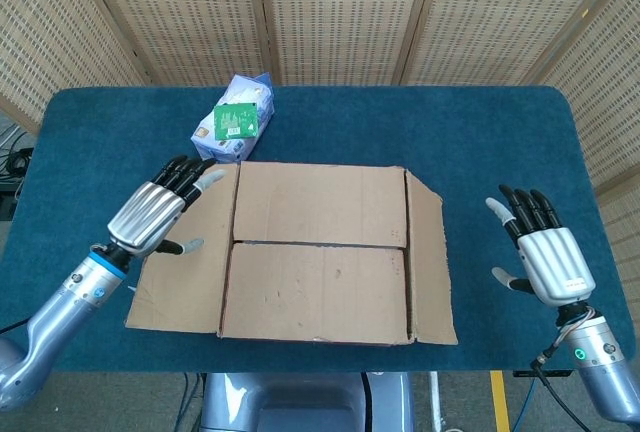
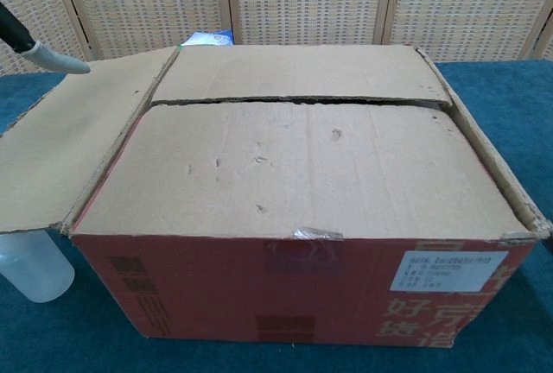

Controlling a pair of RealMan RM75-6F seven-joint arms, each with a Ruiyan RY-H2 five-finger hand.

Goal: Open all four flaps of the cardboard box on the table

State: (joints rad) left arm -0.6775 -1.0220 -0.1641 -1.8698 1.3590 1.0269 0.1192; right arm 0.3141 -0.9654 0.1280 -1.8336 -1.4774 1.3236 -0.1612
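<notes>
The cardboard box (image 1: 320, 252) (image 2: 302, 200) sits mid-table, its two long top flaps lying flat and meeting at a seam. The left side flap (image 1: 185, 252) (image 2: 69, 140) is folded outward; the right side flap (image 1: 428, 262) slopes out a little. My left hand (image 1: 160, 210) hovers over the left flap with fingers spread toward the box, empty; only its fingertips (image 2: 47, 55) show at the top left of the chest view. My right hand (image 1: 540, 247) stands empty with fingers apart to the right of the box, off it.
A blue-and-white packet with a green label (image 1: 233, 120) lies behind the box's left rear corner. A translucent plastic bottle (image 2: 30, 265) lies beneath the left flap. Blue cloth covers the table (image 1: 480, 132); wicker screens stand behind.
</notes>
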